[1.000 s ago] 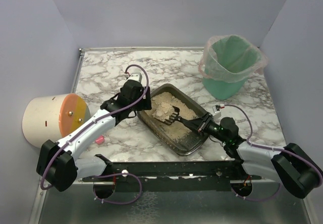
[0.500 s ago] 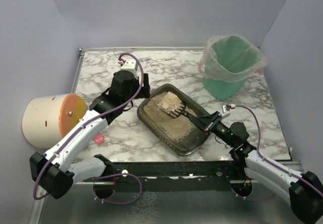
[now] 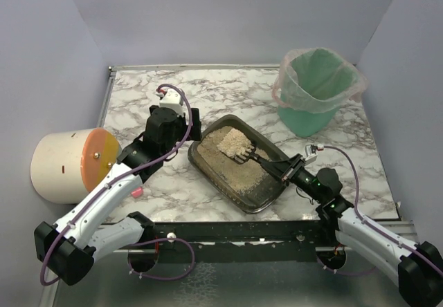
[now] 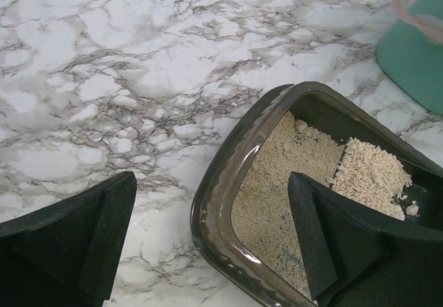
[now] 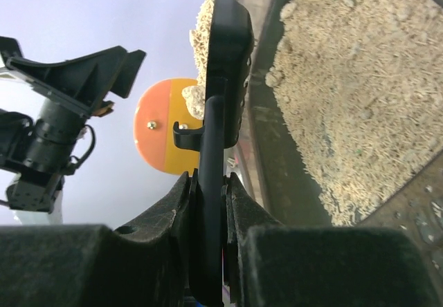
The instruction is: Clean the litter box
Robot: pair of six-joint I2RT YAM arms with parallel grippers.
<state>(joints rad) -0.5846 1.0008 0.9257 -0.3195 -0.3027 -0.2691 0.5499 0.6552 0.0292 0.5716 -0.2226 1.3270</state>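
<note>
The litter box (image 3: 208, 160) is a dark grey-brown tray with beige litter, lying slantwise mid-table; it also shows in the left wrist view (image 4: 228, 182) and the right wrist view (image 5: 277, 141). My right gripper (image 3: 282, 171) is shut on the handle of the black slotted scoop (image 3: 242, 151), (image 5: 221, 51), which is raised over the tray with a heap of litter and a clump on it. My left gripper (image 3: 195, 128), (image 4: 211, 241) is open above the tray's far-left corner, one finger outside the rim and one over the litter, touching nothing.
A green bucket (image 3: 315, 89) lined with a clear bag stands at the back right, its edge in the left wrist view (image 4: 415, 51). A cream cylinder with an orange face (image 3: 69, 163) lies at the left. A small pink thing (image 3: 137, 191) lies by the left arm.
The scoop has lifted out of the litter with a load on it as my right arm drew back. My left gripper has pulled up and back from the tray's rim.
</note>
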